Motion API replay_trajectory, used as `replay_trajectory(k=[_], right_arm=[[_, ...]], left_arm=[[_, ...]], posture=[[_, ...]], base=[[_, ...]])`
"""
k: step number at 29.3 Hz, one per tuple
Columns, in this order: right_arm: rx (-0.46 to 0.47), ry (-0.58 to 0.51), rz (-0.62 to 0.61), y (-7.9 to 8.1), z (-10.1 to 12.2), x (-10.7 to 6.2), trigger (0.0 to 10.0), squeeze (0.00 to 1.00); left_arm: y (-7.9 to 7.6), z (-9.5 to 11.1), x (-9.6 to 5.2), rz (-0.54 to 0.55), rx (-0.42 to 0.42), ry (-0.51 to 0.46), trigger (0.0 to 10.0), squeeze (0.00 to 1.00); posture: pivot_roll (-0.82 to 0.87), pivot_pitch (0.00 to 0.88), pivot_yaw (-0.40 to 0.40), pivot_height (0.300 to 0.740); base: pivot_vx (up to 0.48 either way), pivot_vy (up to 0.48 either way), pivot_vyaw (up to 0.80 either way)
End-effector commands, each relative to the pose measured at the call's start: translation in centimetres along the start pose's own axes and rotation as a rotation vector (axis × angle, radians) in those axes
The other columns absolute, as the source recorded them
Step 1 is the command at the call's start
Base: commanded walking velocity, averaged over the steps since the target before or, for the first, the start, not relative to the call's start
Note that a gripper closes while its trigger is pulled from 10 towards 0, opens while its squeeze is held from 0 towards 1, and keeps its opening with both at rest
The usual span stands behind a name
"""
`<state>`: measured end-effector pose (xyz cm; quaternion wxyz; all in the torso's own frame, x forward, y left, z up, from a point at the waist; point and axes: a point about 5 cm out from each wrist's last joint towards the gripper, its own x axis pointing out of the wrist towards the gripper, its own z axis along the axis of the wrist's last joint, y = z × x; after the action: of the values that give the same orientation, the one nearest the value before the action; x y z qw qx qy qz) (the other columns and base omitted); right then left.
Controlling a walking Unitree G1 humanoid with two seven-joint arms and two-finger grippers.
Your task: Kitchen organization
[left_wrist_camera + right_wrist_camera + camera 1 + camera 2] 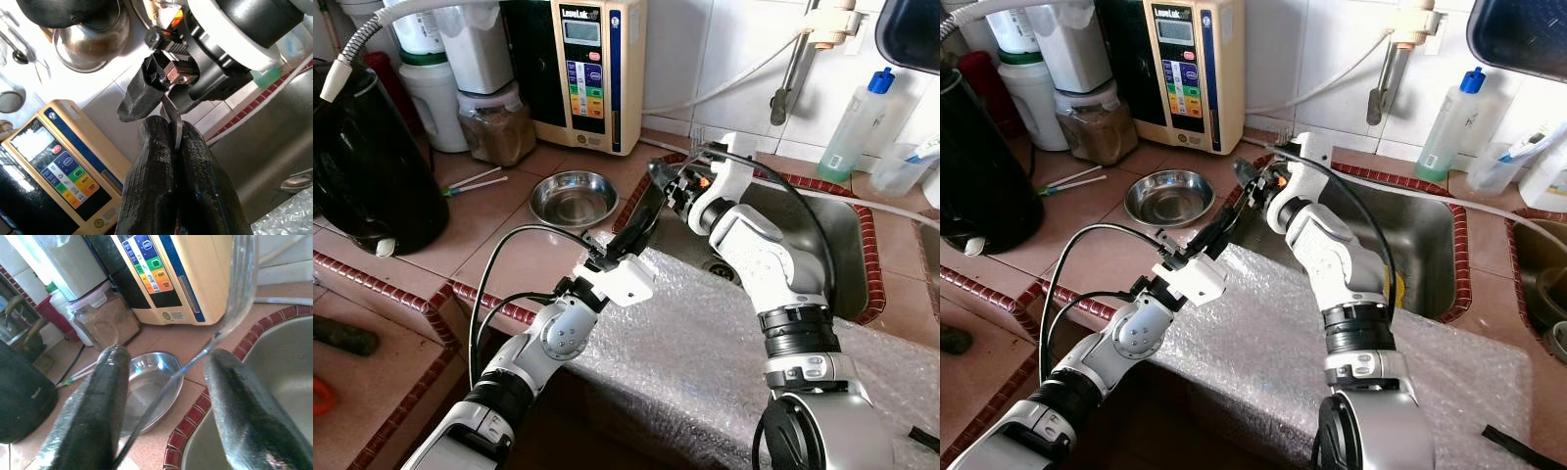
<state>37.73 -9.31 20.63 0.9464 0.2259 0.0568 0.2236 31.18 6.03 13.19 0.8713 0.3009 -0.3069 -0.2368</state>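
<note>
The utensil, a thin clear-looking thing that I took for a fork, was up in the air above the red-tiled rim between the surface and the sink. Its slim handle was clamped by the left pincer, whose two black fingers were pressed together on it with only the edge of the handle showing between them. From that grip the handle ran on upward into the right pincer, and the broad end stood beyond the fingertips.

I read this as a hand-over from one arm to the other. The left arm was raised and angled so that the free part of the handle was offered straight into the other pincer's gap, which saved setting the piece down.

The right pincer was spread wide. The handle crossed the space between its fingers, nearer one finger than the other, and I could not tell whether it touched either. That finger pair would have needed to close on the handle before the left one let go.

Just beside this, on the surface, sat an empty steel bowl, a likely place for the utensil. Behind it stood a water machine against the tiled wall, with a jar and a black kettle farther to the left. A sheet of bubble wrap lay over the front edge beneath both arms.
</note>
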Motion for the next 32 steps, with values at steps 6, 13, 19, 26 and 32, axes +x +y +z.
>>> replay_trajectory(k=[6,13,19,26,32], right_arm=[[0.023,-0.01,-0.034,-0.85,0.43,-0.19,0.0,0.0],[0.057,-0.017,-0.036,-1.07,0.62,-0.24,0.0,0.0],[0.127,-0.023,-0.039,-1.29,0.7,-0.36,0.0,0.0],[0.133,-0.022,-0.044,-1.42,0.73,-0.36,0.0,0.0],[0.136,-0.025,-0.053,-1.47,0.77,-0.35,0.0,0.0]], left_arm=[[0.17,-0.11,-0.17,0.007,0.015,0.005,0.0,0.0],[0.08,-0.14,-0.16,-0.001,0.016,0.007,0.0,0.0],[0.04,-0.28,-0.24,0.0,0.024,0.015,0.0,0.0],[0.14,-0.45,-0.36,0.01,0.035,0.027,0.0,0.0],[0.25,-0.56,-0.39,0.017,0.044,0.035,0.0,0.0]], posture=[[-0.05,0.0,0.004,0.74],[-0.04,0.0,0.005,0.74],[-0.05,0.0,0.007,0.74],[-0.04,0.0,0.006,0.74],[-0.04,0.0,0.005,0.74]], base=[[0.0,0.0,0.0],[0.0,0.0,0.0],[0.0,0.0,0.0],[0.0,0.0,0.0],[0.0,0.0,0.0]])
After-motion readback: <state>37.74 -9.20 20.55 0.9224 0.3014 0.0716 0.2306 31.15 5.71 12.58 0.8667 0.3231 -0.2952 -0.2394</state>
